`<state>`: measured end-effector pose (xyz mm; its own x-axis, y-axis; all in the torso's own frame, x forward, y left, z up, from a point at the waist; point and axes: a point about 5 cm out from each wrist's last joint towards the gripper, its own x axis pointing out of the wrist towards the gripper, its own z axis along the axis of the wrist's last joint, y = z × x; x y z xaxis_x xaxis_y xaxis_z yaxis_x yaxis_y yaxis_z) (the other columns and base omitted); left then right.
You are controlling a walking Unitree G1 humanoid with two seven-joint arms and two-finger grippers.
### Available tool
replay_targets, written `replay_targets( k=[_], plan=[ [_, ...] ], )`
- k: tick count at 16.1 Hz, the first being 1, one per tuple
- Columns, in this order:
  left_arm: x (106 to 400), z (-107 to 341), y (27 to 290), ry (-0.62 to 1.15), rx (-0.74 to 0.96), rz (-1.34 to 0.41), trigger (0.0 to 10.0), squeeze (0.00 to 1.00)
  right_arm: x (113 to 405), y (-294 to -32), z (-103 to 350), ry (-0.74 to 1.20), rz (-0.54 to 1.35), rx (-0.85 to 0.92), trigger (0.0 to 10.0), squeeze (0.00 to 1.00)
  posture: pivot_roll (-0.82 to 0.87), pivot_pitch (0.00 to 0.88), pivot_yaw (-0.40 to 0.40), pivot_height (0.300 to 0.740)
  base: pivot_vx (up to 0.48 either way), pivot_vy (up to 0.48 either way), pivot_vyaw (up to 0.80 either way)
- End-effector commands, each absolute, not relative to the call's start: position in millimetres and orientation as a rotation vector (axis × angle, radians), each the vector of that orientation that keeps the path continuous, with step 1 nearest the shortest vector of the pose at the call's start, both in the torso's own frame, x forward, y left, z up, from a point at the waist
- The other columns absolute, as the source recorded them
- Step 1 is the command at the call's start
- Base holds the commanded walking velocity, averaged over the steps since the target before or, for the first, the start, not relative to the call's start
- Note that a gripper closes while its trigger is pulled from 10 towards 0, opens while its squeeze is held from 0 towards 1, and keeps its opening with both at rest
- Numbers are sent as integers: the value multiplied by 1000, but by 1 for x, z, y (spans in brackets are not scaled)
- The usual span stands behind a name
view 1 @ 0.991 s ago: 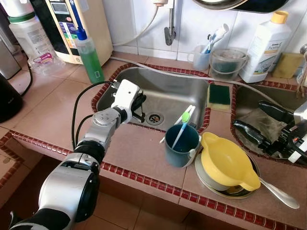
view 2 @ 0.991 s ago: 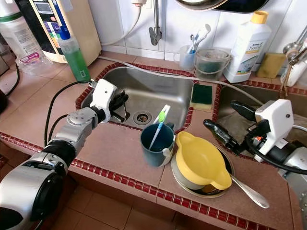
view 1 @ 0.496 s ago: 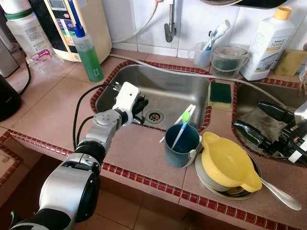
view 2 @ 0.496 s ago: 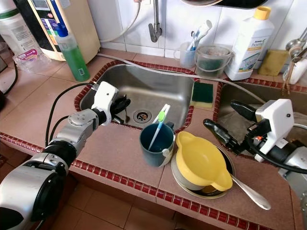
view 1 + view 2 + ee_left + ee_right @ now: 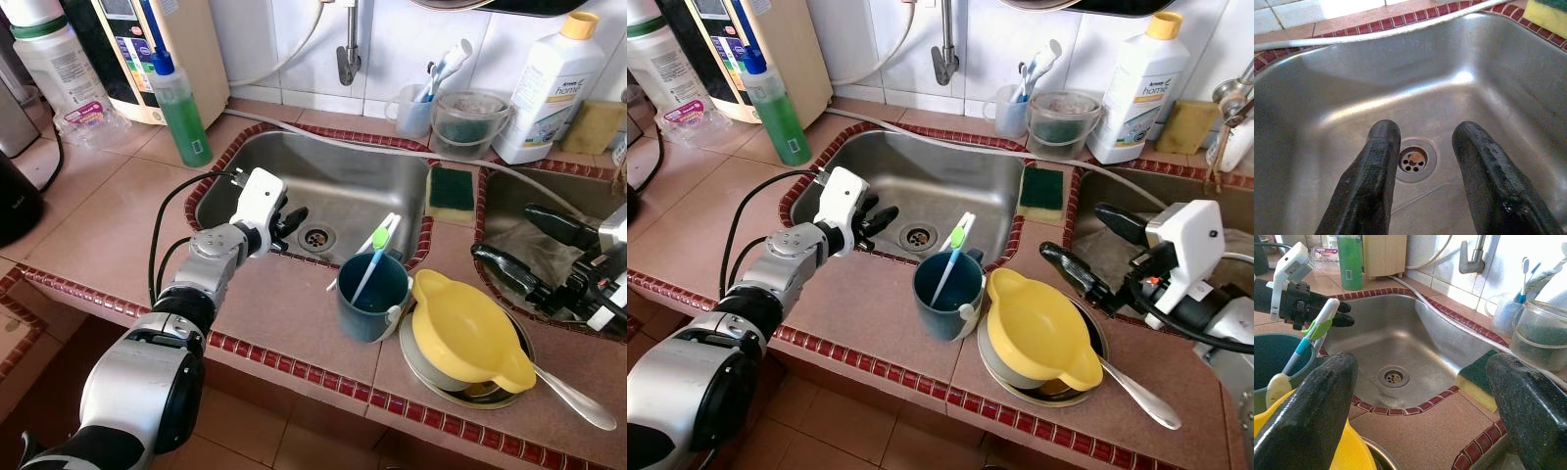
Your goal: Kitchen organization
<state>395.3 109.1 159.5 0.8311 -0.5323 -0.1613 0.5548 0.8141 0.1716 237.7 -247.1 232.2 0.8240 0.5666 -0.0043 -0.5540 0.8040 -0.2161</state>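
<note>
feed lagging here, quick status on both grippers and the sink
Left gripper open, empty, over sink front edge. Right gripper open, empty, right of yellow bowl. Teal cup with toothbrush stands between them.

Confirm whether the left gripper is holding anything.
No: the left gripper hangs open over the sink, nothing between its fingers.

Sink brushed steel, shiny; counter matt tile; yellow bowl glossy plastic.
</note>
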Motion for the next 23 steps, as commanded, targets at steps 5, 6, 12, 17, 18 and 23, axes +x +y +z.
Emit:
replay_targets(
  k=[5,6,12,17,18,23],
  plan=[
    [399,170,115,89,208,-564,10000,1000,241,-241,238,-84,647,-229,10000,0,-390,102,93,740,0,0,0],
    [400,172,116,83,202,-559,10000,1000,242,-242,239,-86,646,-230,10000,0,-389,101,92,740,0,0,0],
    [404,190,131,1,120,-497,10000,1000,249,-230,243,-181,594,-165,10000,0,-380,88,101,740,0,0,0],
    [403,210,142,-130,69,-432,10000,0,249,-214,249,-287,546,-55,10000,0,-367,76,108,740,0,0,0],
    [401,213,142,-155,76,-419,10000,0,248,-213,249,-299,541,-41,10000,0,-360,75,108,740,0,0,0],
    [384,223,139,-282,91,-350,10000,0,249,-203,248,-350,464,52,10000,0,-359,84,117,740,0,0,0]
  ],
)
